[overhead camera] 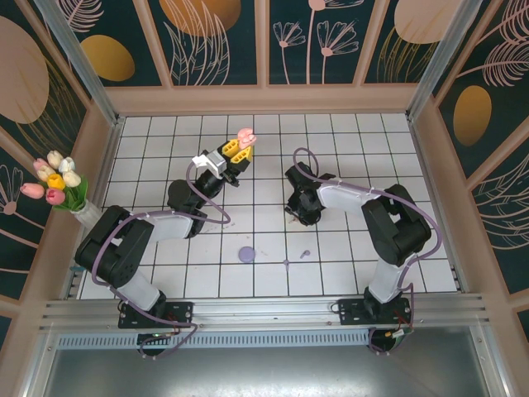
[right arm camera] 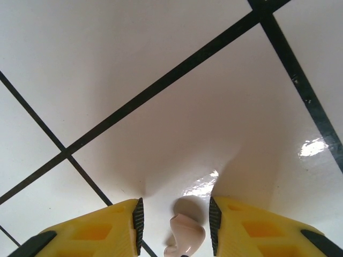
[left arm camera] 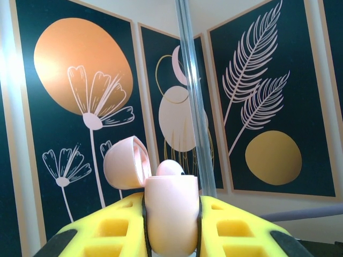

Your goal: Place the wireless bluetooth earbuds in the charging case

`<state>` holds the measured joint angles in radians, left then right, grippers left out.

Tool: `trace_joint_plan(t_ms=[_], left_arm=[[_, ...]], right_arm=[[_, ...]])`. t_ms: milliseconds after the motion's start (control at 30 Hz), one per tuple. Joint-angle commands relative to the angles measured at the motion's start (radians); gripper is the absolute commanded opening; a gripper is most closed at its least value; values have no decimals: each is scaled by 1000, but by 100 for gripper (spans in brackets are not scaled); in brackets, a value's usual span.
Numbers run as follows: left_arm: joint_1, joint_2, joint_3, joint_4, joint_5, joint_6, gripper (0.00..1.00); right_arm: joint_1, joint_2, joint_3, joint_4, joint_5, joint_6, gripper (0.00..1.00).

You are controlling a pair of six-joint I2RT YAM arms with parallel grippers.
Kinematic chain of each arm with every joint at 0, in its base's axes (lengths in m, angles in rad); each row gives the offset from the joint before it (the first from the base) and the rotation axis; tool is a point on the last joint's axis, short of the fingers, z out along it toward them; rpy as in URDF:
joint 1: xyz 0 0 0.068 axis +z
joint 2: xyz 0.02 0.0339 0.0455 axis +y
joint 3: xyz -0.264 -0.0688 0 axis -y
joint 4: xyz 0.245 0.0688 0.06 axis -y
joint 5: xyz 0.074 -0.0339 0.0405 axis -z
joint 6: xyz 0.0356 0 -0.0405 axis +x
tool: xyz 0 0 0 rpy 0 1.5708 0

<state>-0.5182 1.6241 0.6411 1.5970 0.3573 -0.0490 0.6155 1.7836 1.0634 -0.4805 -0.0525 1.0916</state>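
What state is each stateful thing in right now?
charging case: lid open, held in left claw
left claw: shut on charging case
right claw: open, straddling pink earbud
pink earbud: lying on table, not gripped
purple earbuds: loose on table

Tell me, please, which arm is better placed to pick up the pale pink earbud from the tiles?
Right. The right gripper is down at the table with the pale pink earbud between its open jaws, not yet gripped; the left gripper is shut on the open pink charging case.
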Motion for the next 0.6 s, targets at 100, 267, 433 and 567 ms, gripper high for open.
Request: trace_joint_plan(t_ms=[100, 267, 433, 567], left_arm=[[-3, 10, -8, 143, -4, -11, 0], [-3, 13, -9, 153, -2, -17, 0], [-3, 16, -14, 163, -3, -22, 0], [-3, 14, -18, 167, -5, -21, 0]], right_arm=[[42, -19, 31, -74, 11, 31, 41], [63, -40, 41, -96, 28, 46, 43], [59, -23, 46, -98, 37, 50, 43], [55, -10, 53, -101, 46, 48, 43]])
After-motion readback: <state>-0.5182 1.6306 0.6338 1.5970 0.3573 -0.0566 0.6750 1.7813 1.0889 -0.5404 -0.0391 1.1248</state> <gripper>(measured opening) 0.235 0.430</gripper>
